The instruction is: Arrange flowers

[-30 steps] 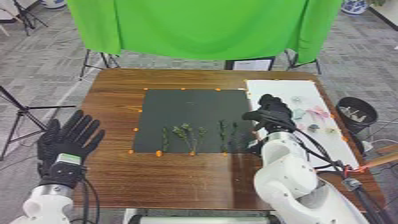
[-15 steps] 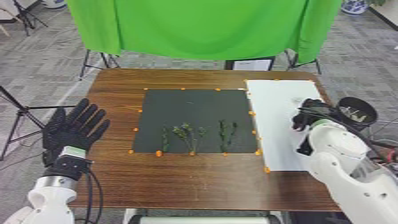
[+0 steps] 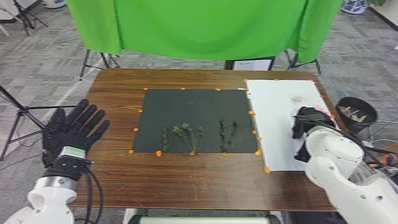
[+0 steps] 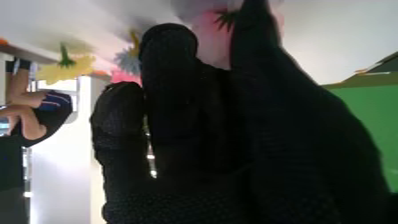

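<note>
My right hand (image 3: 308,123) is over the right part of the white sheet (image 3: 277,150), covering most of the flowers there. A pale flower (image 3: 297,99) lies just beyond it. In the right wrist view the fingers of my right hand (image 4: 182,115) are half closed; a pink flower (image 4: 210,37) shows between them and the thumb, contact unclear. A yellow flower (image 4: 67,69), a bluish flower (image 4: 127,62) and a bright pink flower (image 4: 123,76) are beside the fingertips. Green stems (image 3: 187,135) and leafy sprigs (image 3: 224,134) lie on the black board (image 3: 191,107). My left hand (image 3: 71,132) is open at the table's left edge.
The brown table (image 3: 178,185) carries the board and sheet, with orange markers along their edges. A dark bin (image 3: 357,111) stands by the table's right edge, close to my right arm. A green cloth (image 3: 204,30) hangs behind the table.
My right hand has moved right from the sheet's left edge to over the flowers, then slightly nearer the robot. My left hand has shifted slightly forward.
</note>
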Available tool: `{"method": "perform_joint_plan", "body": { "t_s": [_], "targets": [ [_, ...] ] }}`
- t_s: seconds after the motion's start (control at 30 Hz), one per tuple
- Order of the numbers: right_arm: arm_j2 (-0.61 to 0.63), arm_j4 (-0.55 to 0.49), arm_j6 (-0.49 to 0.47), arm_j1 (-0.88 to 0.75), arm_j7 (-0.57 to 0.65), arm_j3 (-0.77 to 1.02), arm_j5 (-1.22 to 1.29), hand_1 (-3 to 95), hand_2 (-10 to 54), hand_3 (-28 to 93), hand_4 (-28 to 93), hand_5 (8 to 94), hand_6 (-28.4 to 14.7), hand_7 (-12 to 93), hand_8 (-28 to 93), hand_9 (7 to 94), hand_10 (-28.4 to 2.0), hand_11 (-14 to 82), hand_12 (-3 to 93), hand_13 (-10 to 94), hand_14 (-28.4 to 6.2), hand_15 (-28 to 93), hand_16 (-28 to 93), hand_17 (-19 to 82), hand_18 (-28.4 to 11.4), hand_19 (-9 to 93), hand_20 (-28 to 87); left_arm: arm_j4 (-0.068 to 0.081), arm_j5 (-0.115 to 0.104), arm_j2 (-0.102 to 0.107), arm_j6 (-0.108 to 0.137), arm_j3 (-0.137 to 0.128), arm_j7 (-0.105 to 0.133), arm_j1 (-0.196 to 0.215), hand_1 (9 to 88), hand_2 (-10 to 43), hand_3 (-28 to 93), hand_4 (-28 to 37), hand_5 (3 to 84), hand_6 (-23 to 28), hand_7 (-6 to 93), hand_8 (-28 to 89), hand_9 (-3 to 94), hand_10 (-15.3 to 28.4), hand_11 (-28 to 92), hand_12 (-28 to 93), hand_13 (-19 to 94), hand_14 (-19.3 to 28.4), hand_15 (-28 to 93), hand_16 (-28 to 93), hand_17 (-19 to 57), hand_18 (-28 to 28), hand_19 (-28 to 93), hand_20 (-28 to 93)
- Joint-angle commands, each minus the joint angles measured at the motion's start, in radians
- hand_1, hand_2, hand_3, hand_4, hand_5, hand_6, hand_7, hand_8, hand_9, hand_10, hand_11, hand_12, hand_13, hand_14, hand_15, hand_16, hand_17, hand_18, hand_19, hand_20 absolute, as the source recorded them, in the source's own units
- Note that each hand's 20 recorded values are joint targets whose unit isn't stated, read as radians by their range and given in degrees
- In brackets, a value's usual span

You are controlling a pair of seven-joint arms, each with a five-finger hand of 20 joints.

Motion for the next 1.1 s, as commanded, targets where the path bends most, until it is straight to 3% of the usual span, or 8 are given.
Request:
{"method": "perform_joint_plan", "body": {
  "t_s": [0.03, 0.23, 0.33, 0.5, 0.6, 0.77, 0.93, 1.1],
  "targets": [
    [0.001, 0.011, 0.092, -0.039, -0.003, -0.020, -0.041, 63.5, -9.5, 55, -28, 77.2, 1.2, 30, 6, 84.6, -7.4, 4.9, 31.2, 76, -8.8, 54, 32, 38, -23.5, 85, 42, -0.003, -0.004, -0.008, 0.002, -0.004, 0.002, 0.014, 25.7, 15.1, 73, -28.3, 46.7, 9.6, 13.3, -7, 39.3, 16.0, 19, 14, 28, 16.7, 37, -6, -7.3, 16.6, 39, 13],
    [0.027, -0.068, 0.252, -0.072, -0.037, -0.024, -0.124, 63.5, -9.5, 58, -28, 78.9, 1.1, 30, 10, 87.9, -6.9, 4.8, 34.2, 76, -8.0, 54, 34, 39, -23.2, 86, 42, -0.006, 0.003, -0.010, 0.001, -0.020, 0.007, 0.027, 25.6, 15.1, 73, -28.3, 46.7, 9.6, 13.2, -7, 39.2, 16.0, 19, 14, 28, 16.8, 37, -6, -7.3, 16.6, 39, 13],
    [0.038, -0.118, 0.338, -0.067, -0.140, -0.051, -0.186, 62.8, -9.5, 60, -28, 79.1, 1.0, 30, 10, 88.1, -7.0, 4.7, 34.2, 77, -7.7, 53, 35, 40, -23.3, 86, 42, -0.009, 0.001, -0.010, 0.002, -0.031, 0.004, 0.036, 25.5, 15.0, 73, -28.3, 46.7, 9.6, 13.3, -7, 39.3, 16.0, 19, 14, 28, 16.8, 37, -6, -7.3, 16.6, 39, 13],
    [-0.007, -0.139, 0.453, 0.100, -0.260, -0.235, -0.177, 61.3, -9.5, 62, -28, 79.3, 1.0, 30, 10, 88.3, -7.1, 4.9, 34.5, 77, -7.7, 53, 36, 40, -23.1, 87, 42, -0.011, 0.004, -0.017, 0.004, -0.047, 0.007, 0.055, 25.5, 15.0, 73, -28.3, 46.6, 9.6, 13.2, -7, 39.3, 16.1, 19, 14, 28, 16.8, 37, -6, -7.3, 16.6, 39, 13],
    [-0.072, -0.089, 0.534, 0.222, -0.398, -0.365, -0.087, 59.7, -9.5, 64, -28, 78.9, 1.1, 30, 10, 88.4, -7.2, 4.9, 34.5, 77, -7.5, 53, 36, 40, -22.8, 87, 42, -0.013, 0.004, -0.020, 0.010, -0.055, 0.019, 0.075, 25.5, 15.0, 73, -28.3, 46.6, 9.6, 13.2, -7, 39.2, 16.1, 19, 14, 28, 16.8, 37, -6, -7.3, 16.6, 39, 13],
    [-0.205, 0.012, 0.493, 0.380, -0.517, -0.537, -0.059, 58.2, -9.5, 66, -28, 78.3, 1.4, 32, 9, 88.1, -7.1, 5.0, 34.8, 77, -7.4, 54, 35, 40, -22.0, 87, 42, -0.014, 0.005, -0.017, 0.010, -0.056, 0.008, 0.087, 25.6, 15.0, 73, -28.3, 46.7, 9.6, 13.2, -7, 39.1, 16.1, 19, 14, 28, 16.8, 37, -6, -7.3, 16.5, 39, 13],
    [-0.299, 0.108, 0.501, 0.496, -0.544, -0.686, -0.074, 57.8, -9.5, 66, -28, 77.4, 1.6, 34, 8, 87.6, -7.0, 5.2, 34.9, 77, -7.3, 55, 35, 40, -21.7, 87, 42, -0.010, 0.008, -0.006, 0.015, -0.036, -0.005, 0.062, 25.5, 15.0, 73, -28.3, 46.6, 9.6, 13.2, -7, 39.2, 16.0, 19, 14, 28, 16.8, 37, -6, -7.3, 16.5, 39, 13],
    [-0.365, 0.202, 0.425, 0.545, -0.588, -0.777, -0.141, 57.6, -9.5, 67, -28, 77.1, 1.5, 34, 7, 87.5, -7.0, 5.3, 34.9, 77, -7.0, 55, 35, 40, -21.7, 87, 43, -0.005, 0.009, 0.013, 0.016, -0.012, -0.006, 0.032, 25.5, 15.0, 73, -28.3, 46.6, 9.6, 13.1, -7, 39.2, 16.0, 19, 14, 28, 16.8, 37, -6, -7.3, 16.5, 39, 13]
  ]
}}
